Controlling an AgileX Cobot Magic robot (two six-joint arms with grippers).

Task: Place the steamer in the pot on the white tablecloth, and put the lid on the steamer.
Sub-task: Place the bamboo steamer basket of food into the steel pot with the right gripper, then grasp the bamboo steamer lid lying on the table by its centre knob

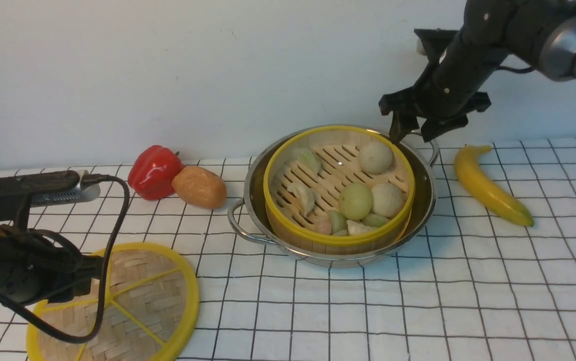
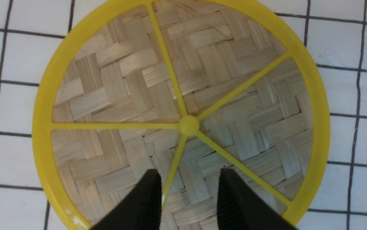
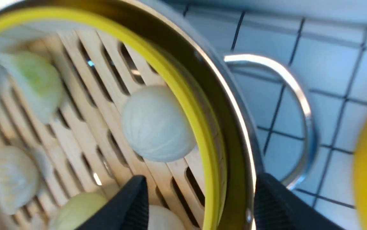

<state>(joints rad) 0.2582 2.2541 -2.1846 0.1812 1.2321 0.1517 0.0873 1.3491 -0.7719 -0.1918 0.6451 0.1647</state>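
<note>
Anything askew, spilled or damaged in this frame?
Nothing stands out. The steamer sits inside the pot, its buns all inside; the lid lies flat and intact on the white tablecloth.

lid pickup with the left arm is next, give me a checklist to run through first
1. Steamer seated in pot: ok, it sits inside the pot's rim.
2. Steamer top free for the lid: not ok. The right jaws are open and are above the far rims.
3. Left jaws open: ok.
4. Left jaws lined up: ok, they are over the lid, one on either side of a yellow spoke.
5. Lid flat on the cloth, nothing on it: ok.
6. Gap between left jaws and lid: cannot tell how large.
</note>
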